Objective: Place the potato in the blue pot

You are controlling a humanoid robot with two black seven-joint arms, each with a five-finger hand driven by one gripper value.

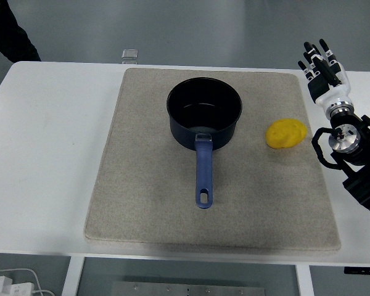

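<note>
A yellow potato [287, 133] lies on the beige mat [142, 185], right of the blue pot [204, 113]. The pot stands upright near the mat's middle back, empty inside, its blue handle [203, 174] pointing toward the near edge. My right hand [321, 65] hovers at the table's right side, beyond and right of the potato, its fingers straight and spread, holding nothing. A gap separates it from the potato. My left arm does not show.
The mat covers most of the white table [43, 154]. A small clear object [130, 56] sits at the table's far edge. A person's dark sleeve [9, 31] shows at the top left. Cables and a plug [9, 285] lie below the near edge.
</note>
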